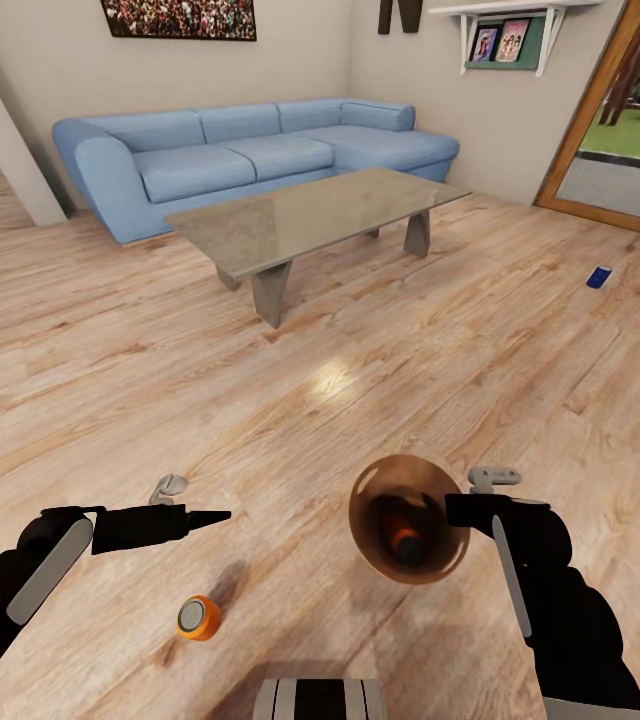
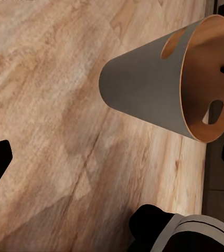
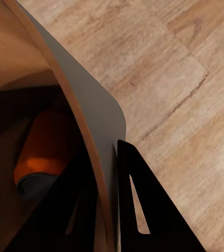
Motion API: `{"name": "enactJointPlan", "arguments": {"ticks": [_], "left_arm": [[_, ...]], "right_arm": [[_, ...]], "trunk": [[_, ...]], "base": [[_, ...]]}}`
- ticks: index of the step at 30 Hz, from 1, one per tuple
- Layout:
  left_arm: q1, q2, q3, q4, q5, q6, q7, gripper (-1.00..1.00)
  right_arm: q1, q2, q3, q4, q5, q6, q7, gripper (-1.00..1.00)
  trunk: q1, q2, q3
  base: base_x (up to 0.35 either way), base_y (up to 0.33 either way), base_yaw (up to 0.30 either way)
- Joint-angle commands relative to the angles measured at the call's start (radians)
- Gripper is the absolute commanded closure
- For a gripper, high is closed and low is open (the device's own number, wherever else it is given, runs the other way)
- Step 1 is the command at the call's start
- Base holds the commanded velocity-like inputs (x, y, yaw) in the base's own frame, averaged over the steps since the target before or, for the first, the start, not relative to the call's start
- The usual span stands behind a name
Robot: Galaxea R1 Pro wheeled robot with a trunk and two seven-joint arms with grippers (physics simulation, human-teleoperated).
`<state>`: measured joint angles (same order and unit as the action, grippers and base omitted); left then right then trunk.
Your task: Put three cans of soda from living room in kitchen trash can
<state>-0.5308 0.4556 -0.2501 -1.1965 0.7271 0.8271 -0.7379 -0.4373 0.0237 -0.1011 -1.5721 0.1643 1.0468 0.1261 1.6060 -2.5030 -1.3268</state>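
My right gripper (image 1: 457, 508) is shut on the rim of the tash can (image 1: 405, 520), holding it tilted above the floor with its mouth toward me. In the right wrist view the fingers (image 3: 138, 199) straddle the bin wall (image 3: 85, 115). One orange can of soda (image 1: 400, 532) lies inside the bin (image 3: 41, 152). A second orange can (image 1: 199, 617) stands on the wood floor below my left gripper (image 1: 215, 517). The left gripper (image 2: 112, 160) is open and holds nothing; its view shows the bin (image 2: 143, 89) from the side. A dark blue can (image 1: 599, 276) lies on the floor far right.
A grey-topped coffee table (image 1: 310, 215) stands ahead, with a light-blue corner sofa (image 1: 250, 150) behind it. A wood-framed glass door (image 1: 620, 130) is at the right. My base (image 1: 320, 698) shows at the bottom edge. Open wood floor lies between me and the table.
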Motion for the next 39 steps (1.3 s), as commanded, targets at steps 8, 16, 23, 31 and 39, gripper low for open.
{"name": "enactJointPlan", "arguments": {"ticks": [8,16,23,31,39], "left_arm": [[0.0,0.0,0.0,0.001,0.0,-0.001,-0.001,-1.0],[0.0,-0.001,0.0,0.002,-0.001,-0.006,0.0,-1.0],[0.0,-0.002,-0.001,0.0,-0.005,-0.008,0.002,-1.0],[0.0,-0.01,-0.001,0.002,-0.014,-0.008,0.013,-1.0],[0.0,-0.023,-0.004,0.003,-0.022,-0.007,0.014,-1.0]], "right_arm": [[0.0,-0.002,0.0,0.0,-0.011,0.0,0.004,1.0],[-0.001,-0.002,-0.001,0.0,-0.011,0.0,0.004,1.0],[0.0,-0.002,-0.001,0.0,-0.011,0.0,0.004,1.0],[-0.001,-0.004,-0.001,0.0,-0.011,0.0,0.004,1.0],[-0.001,0.003,-0.001,0.0,-0.011,0.0,0.003,1.0]], "trunk": [[0.0,0.0,0.0],[0.0,0.0,0.0],[0.0,0.0,0.0],[0.0,0.0,0.0],[0.0,0.0,0.0]], "base": [[0.0,0.0,0.0],[0.0,0.0,0.0],[0.0,0.0,0.0],[0.0,0.0,0.0],[0.0,0.0,0.0]]}}
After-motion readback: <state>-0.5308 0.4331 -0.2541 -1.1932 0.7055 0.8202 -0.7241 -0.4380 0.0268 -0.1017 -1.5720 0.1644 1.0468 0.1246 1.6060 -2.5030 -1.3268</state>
